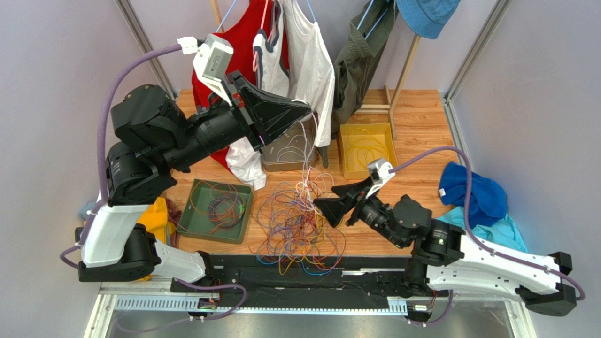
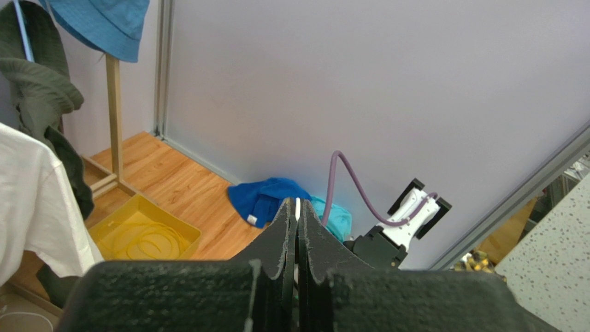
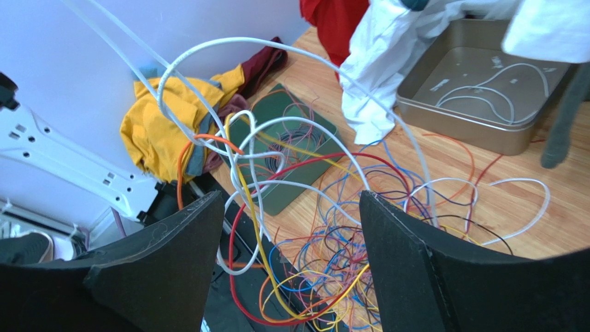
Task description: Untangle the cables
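The cables lie in a loose many-coloured snarl on the wooden table in front of the arm bases. My left gripper is raised high above the table's middle, shut on a white cable that hangs down into the snarl. In the left wrist view the white cable shows pinched between the closed jaws of the left gripper. My right gripper stands open just right of the snarl. In its wrist view the right gripper has a few cables between its fingers, and the cables loop beyond them.
A green tray holding coiled wires sits left of the snarl. A grey metal tin and a yellow tray stand behind it. Clothes hang from a rack at the back. Blue cloth lies right, yellow cloth left.
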Tool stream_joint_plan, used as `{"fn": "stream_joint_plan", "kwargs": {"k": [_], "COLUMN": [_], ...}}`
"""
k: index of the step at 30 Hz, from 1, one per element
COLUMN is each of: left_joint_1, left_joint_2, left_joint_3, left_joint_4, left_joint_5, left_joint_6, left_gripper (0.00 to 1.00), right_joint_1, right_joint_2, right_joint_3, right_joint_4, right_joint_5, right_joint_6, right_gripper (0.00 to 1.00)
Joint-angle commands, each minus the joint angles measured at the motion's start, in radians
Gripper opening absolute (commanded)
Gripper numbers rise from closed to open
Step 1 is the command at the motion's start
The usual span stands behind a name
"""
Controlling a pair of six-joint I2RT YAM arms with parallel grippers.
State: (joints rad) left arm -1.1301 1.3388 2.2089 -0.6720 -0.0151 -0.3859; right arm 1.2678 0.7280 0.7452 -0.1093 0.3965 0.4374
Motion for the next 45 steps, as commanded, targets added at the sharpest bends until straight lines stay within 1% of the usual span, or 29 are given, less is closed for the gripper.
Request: {"fn": "stream_joint_plan", "kwargs": {"k": [1,3,6,8,9,10,12,13,15,16,17,19,21,22,24,28,29,30,31,33,34,35,37,40,42,44,45], "left_joint_1": [-0.003,-0.003,-0.003,-0.002,-0.003,-0.002,-0.003,-0.003,-0.003,-0.003,-0.003,-0.002,-0.003,-0.003,-0.002,-0.003,-0.003,-0.003,-0.003,-0.003,-0.002,-0.003,-0.002,-0.003,-0.002,-0.003,-0.003], "left_joint_2": [0.005,0.005,0.002,0.0,-0.003,-0.006,-0.012,-0.018,-0.017,-0.009,-0.001,0.005,-0.006,-0.013,-0.033,-0.049,-0.047,-0.04,-0.036,-0.026,-0.024,-0.023,-0.017,-0.01,-0.009,-0.01,-0.012], "left_joint_3": [-0.003,-0.003,-0.008,-0.012,-0.014,-0.015,-0.015,-0.008,0.021,0.073,0.102,0.165,0.184,0.183,0.179,0.183,0.19,0.211,0.221,0.241,0.241,0.241,0.242,0.244,0.244,0.244,0.244], "left_joint_4": [0.02,0.02,0.022,0.018,0.018,0.017,0.014,0.012,-0.003,-0.014,-0.023,-0.035,-0.017,-0.008,0.015,0.055,0.064,0.065,0.065,0.064,0.066,0.071,0.072,0.072,0.072,0.075,0.077], "left_joint_5": [0.047,0.052,0.053,0.058,0.058,0.049,0.029,0.018,-0.029,-0.055,-0.063,-0.088,-0.101,-0.117,-0.134,-0.158,-0.158,-0.16,-0.158,-0.16,-0.16,-0.158,-0.158,-0.155,-0.157,-0.157,-0.158], "left_joint_6": [-0.021,-0.024,-0.028,-0.031,-0.031,-0.03,-0.022,-0.016,0.015,0.025,0.045,0.065,0.077,0.087,0.094,0.119,0.122,0.125,0.13,0.133,0.133,0.134,0.133,0.131,0.133,0.137,0.139], "left_gripper": [0.0,0.0,0.0,0.0,0.0,0.0,0.0,0.0,0.0,0.0,0.0,0.0,0.0,0.0,0.0,0.0,0.0,0.0,0.0,0.0,0.0,0.0,0.0,0.0,0.0,0.0,0.0], "right_joint_1": [0.005,0.005,0.005,0.005,0.004,0.005,0.005,0.004,0.005,0.005,0.005,0.005,0.004,0.004,0.004,0.004,0.004,0.004,0.005,0.005,0.005,0.005,0.005,0.005,0.005,0.013,0.021], "right_joint_2": [0.08,0.125,0.171,0.183,0.183,0.179,0.156,0.145,0.11,0.096,0.081,0.024,-0.034,-0.054,-0.099,-0.133,-0.134,-0.133,-0.128,-0.107,-0.099,-0.079,-0.07,-0.073,-0.102,-0.157,-0.183], "right_joint_3": [0.06,0.066,0.069,0.056,0.046,0.025,0.002,-0.015,-0.081,-0.111,-0.185,-0.257,-0.373,-0.413,-0.504,-0.605,-0.621,-0.63,-0.638,-0.635,-0.629,-0.624,-0.619,-0.615,-0.607,-0.589,-0.56], "right_joint_4": [0.133,0.151,0.166,0.181,0.189,0.197,0.194,0.18,0.16,0.143,0.135,0.119,0.112,0.108,0.074,0.011,0.013,0.017,0.013,-0.003,-0.012,-0.018,-0.023,-0.012,-0.013,-0.035,-0.061], "right_joint_5": [-0.07,-0.079,-0.067,-0.056,-0.05,-0.036,-0.021,-0.013,-0.002,0.017,0.031,0.062,0.088,0.093,0.111,0.143,0.148,0.142,0.142,0.148,0.148,0.15,0.146,0.137,0.128,0.123,0.128], "right_joint_6": [-0.049,-0.052,-0.057,-0.058,-0.054,-0.046,-0.025,-0.016,0.006,0.035,0.058,0.118,0.159,0.203,0.24,0.336,0.387,0.399,0.42,0.46,0.465,0.469,0.477,0.471,0.462,0.431,0.419], "right_gripper": [0.75,0.74,0.68,0.53,0.43,0.23,0.05,0.0,0.0,0.0,0.0,0.0,0.0,0.0,0.0,0.0,0.02,0.08,0.19,0.3,0.37,0.4,0.43,0.43,0.44,0.47,0.5]}}
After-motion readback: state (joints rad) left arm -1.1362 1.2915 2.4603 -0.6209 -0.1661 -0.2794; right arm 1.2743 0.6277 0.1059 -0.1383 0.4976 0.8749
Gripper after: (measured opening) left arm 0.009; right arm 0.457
